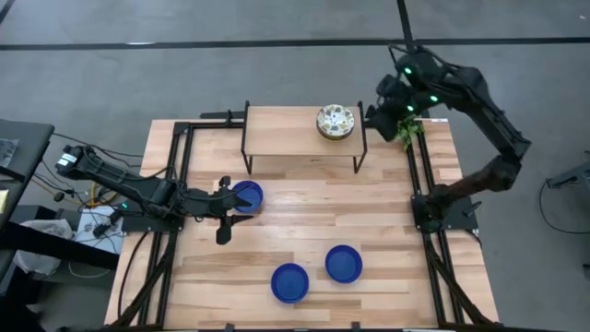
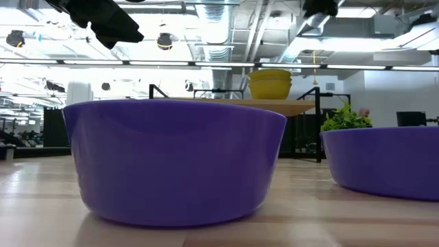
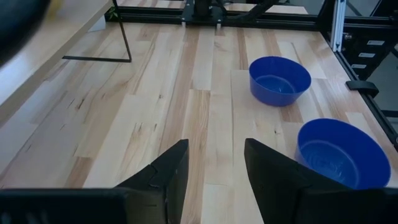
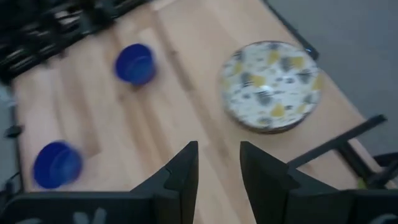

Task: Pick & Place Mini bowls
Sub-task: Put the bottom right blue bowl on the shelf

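Evidently mid-sorting: floral bowls (image 1: pixel 335 122) stacked on the raised shelf (image 1: pixel 286 124) at 12 o'clock, right gripper (image 1: pixel 380 112) just beside, fingers parted, empty; left gripper (image 1: pixel 224 209) at 9 o'clock, parted, empty, beside one blue bowl (image 1: pixel 247 196); two blue bowls (image 1: pixel 343 263) wait at 6 o'clock.

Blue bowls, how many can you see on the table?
3. One blue bowl sits by the left gripper, and two sit near the front edge: one left of the other. None looks hidden.
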Action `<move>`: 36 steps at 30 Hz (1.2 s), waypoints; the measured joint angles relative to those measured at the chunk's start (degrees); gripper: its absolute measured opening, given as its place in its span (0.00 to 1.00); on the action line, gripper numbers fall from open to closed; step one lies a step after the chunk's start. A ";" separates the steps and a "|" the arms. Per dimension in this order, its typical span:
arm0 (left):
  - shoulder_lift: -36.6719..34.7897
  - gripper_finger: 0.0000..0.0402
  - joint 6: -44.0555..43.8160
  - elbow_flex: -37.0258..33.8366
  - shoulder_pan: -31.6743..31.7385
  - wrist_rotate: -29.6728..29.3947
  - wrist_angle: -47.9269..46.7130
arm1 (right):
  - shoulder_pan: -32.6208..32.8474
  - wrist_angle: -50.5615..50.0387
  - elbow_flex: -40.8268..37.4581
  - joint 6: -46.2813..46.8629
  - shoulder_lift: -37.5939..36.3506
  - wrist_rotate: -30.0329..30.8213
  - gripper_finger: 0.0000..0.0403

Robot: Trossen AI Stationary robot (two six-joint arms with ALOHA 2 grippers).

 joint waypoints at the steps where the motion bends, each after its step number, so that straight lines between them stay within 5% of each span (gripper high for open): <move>1: 0.00 0.38 0.00 0.00 0.00 0.00 0.14 | 0.98 -0.53 0.00 0.06 -1.09 -0.28 0.27; 11: 0.00 0.38 0.00 0.00 0.01 0.00 0.62 | 13.91 -0.85 0.00 10.45 -10.69 -0.44 0.27; 18: 0.00 0.38 0.00 0.00 0.00 0.00 1.12 | 25.50 -0.41 -1.39 20.88 -14.83 8.60 0.27; 24: 0.00 0.38 0.00 0.00 0.01 0.00 1.40 | 36.12 6.86 -15.09 30.17 -18.73 13.97 0.27; 29: 0.00 0.38 0.00 0.00 0.00 0.00 1.47 | 44.69 26.05 -29.73 32.04 -19.88 14.20 0.27; 36: 0.00 0.38 -0.01 0.00 0.01 0.00 1.80 | 54.67 36.76 -38.03 35.63 -13.09 14.16 0.27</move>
